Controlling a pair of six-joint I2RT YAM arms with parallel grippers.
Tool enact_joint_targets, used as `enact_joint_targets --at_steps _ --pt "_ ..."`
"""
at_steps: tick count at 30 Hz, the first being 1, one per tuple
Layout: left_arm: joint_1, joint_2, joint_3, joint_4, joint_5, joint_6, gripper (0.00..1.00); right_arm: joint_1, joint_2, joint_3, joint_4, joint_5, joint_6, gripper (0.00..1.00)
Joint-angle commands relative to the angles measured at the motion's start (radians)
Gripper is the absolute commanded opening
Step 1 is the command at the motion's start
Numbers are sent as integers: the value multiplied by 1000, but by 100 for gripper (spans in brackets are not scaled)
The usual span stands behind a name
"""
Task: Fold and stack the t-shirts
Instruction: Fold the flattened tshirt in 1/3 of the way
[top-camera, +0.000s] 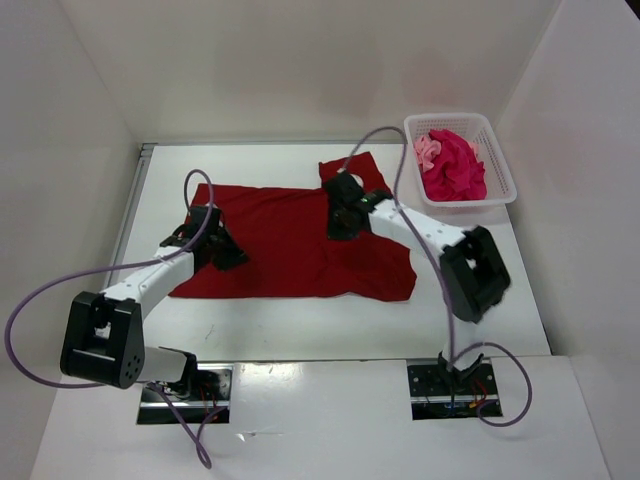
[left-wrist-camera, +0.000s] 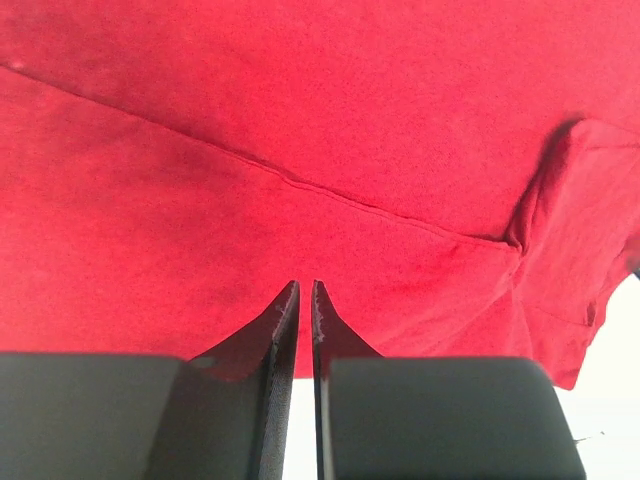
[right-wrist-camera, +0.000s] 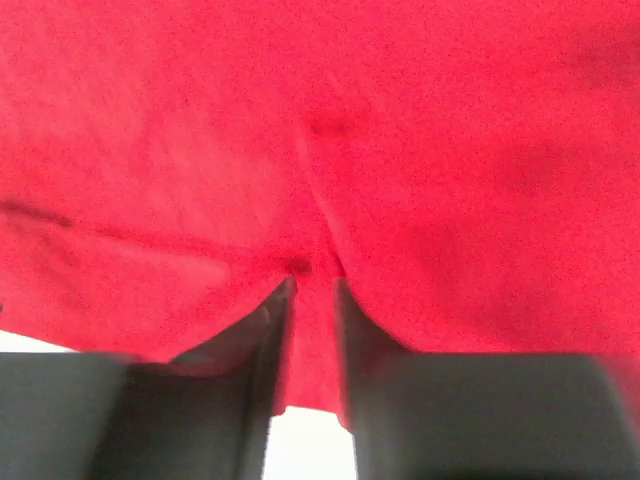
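Note:
The dark red t-shirt lies spread flat on the white table, one sleeve pointing to the back. At the shirt's left edge sits my left gripper, its jaws shut above the cloth, white table showing below. My right gripper is above the shirt near the collar. Its jaws stand apart with nothing between them, the red cloth lying below. The magenta-pink t-shirt and the salmon pink t-shirt lie crumpled in the basket.
A white mesh basket stands at the table's back right corner. White walls close in the table at the back and sides. Purple cables loop from both arms, the right one arching over the shirt's back edge.

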Motion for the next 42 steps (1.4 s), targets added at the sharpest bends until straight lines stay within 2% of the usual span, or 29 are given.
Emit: enact_joint_targets --at_steps 1,3,5,8,12,13,16,19,22,26,28,31,33,35,39,42 --pt "31 7 25 -18 -22 25 15 -15 -217 -256 54 56 128 16" --pt "48 31 25 4 21 14 15 -48 -299 -369 65 41 180 8" --pt "97 90 25 31 69 5 15 -104 -352 -509 93 20 229 6" --pt "259 183 -15 51 167 -6 15 -180 -396 -656 104 20 256 4" --pt "420 203 -81 51 283 -15 15 -250 -448 -742 95 -17 279 4" --pt "489 203 -98 39 303 -6 15 -259 -465 -756 95 -17 295 4" --pt "578 203 -136 -36 308 40 15 -268 -531 -817 62 -28 346 1" --pt "591 174 -147 -82 300 52 15 -268 -614 -879 50 -69 403 0" --pt "591 119 -147 -149 301 43 20 -268 -717 -954 50 -127 447 0" --pt "591 35 -158 -193 322 32 24 -234 -803 -954 -25 -102 509 0" --pt "591 -8 -145 -205 322 43 24 -225 -852 -925 -37 -123 509 0" --pt "591 -8 -32 -214 310 103 21 -254 -852 -842 -28 -132 445 0" --pt "544 13 102 -223 264 115 18 -254 -761 -714 -7 -132 368 1" --pt "482 22 164 -196 229 106 18 -254 -638 -579 15 -148 317 1" --pt "421 90 270 -4 124 83 21 -254 -428 -402 111 -218 207 5" --pt "421 272 431 37 43 92 23 -233 -262 -211 120 -246 127 5"
